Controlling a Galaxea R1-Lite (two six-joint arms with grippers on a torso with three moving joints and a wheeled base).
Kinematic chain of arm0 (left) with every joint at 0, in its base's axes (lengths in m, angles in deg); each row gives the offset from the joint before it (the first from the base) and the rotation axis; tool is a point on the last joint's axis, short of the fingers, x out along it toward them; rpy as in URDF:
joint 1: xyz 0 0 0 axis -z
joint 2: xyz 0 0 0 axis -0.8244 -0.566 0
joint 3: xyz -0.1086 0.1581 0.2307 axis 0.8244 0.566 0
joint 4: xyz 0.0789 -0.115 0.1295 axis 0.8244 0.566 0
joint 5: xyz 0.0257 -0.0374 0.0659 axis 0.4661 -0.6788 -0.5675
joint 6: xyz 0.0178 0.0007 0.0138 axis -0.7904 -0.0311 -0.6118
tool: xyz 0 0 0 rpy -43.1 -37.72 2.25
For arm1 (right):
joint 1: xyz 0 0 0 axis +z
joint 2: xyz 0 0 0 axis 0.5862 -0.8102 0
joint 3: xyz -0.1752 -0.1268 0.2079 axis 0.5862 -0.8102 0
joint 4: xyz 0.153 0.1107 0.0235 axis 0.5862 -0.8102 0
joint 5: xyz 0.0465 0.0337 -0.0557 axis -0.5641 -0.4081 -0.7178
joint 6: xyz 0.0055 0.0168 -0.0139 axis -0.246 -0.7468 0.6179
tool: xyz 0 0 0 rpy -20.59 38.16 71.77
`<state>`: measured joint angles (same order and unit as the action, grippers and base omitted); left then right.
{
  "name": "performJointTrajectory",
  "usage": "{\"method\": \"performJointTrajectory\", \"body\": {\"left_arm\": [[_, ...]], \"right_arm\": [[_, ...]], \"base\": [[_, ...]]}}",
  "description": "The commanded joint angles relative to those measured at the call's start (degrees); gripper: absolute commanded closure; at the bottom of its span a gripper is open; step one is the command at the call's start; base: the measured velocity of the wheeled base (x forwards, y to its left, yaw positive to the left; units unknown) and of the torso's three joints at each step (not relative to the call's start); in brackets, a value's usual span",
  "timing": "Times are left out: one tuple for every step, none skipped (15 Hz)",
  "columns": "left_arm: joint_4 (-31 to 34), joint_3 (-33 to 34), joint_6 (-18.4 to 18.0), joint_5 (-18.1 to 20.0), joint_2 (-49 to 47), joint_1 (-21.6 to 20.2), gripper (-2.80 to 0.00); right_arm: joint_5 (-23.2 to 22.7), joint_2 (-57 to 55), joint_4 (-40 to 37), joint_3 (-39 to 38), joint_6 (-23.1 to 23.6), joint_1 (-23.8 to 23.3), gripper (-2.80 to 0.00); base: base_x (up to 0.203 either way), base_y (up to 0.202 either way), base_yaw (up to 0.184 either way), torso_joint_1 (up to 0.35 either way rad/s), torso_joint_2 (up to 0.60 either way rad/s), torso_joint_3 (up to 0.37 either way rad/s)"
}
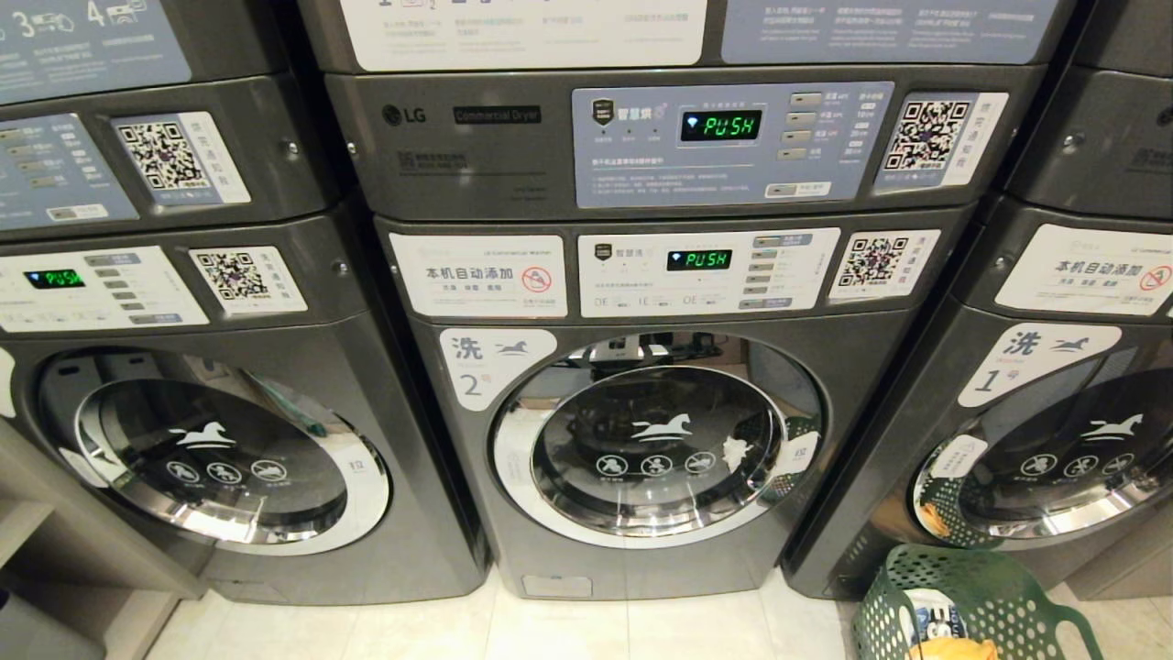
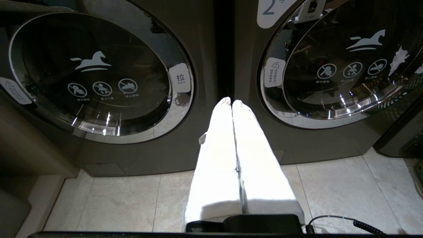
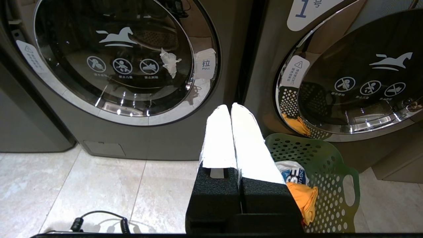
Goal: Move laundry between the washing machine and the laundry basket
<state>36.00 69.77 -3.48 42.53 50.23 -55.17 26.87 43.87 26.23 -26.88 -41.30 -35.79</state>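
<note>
The grey washing machine numbered 2 [image 1: 641,431] stands straight ahead, its round glass door [image 1: 655,449] closed; the door shows again as the door [image 2: 343,66] and the door [image 3: 119,56]. A green perforated laundry basket [image 1: 971,596] sits on the floor at the lower right, also seen as the basket [image 3: 317,158], holding an orange garment [image 3: 302,198] and a white printed one [image 3: 292,172]. My left gripper [image 2: 231,101] is shut and empty, pointing at the gap between two machines. My right gripper [image 3: 230,107] is shut and empty, held in the air well short of the basket. Neither arm shows in the head view.
Machine number 1 [image 1: 1054,440] stands behind the basket, and another washer [image 1: 211,449] is on the left. Dryers [image 1: 678,137] are stacked above. A grey shelf unit [image 1: 55,550] fills the lower left corner. Pale floor tiles [image 1: 586,632] run in front of the machines.
</note>
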Motion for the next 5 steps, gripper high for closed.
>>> {"method": "performJointTrajectory", "body": {"left_arm": [[0.0,0.0,-0.2,0.0,0.0,0.0,0.00],[0.0,0.0,0.0,0.0,0.1,0.0,0.00],[0.0,0.0,0.1,-0.1,0.1,0.0,0.00],[0.0,0.0,0.0,0.0,0.1,0.0,0.00],[0.0,0.0,0.0,0.0,0.1,0.0,0.00]], "right_arm": [[0.0,-0.1,0.0,0.0,0.0,0.0,0.00],[0.0,-0.1,0.0,0.0,-0.2,0.0,0.00],[0.0,-0.1,0.0,0.0,-0.5,0.1,0.00],[0.0,-0.1,0.0,-0.1,-0.8,0.0,0.00],[0.1,-0.1,0.2,-0.1,-1.1,0.0,0.00]], "base": [[0.000,0.000,0.000,0.000,0.00,0.000],[0.000,0.000,0.000,0.000,0.00,0.000],[0.000,0.000,0.000,0.000,0.00,0.000],[0.000,0.000,0.000,0.000,0.00,0.000],[0.000,0.000,0.000,0.000,0.00,0.000]]}}
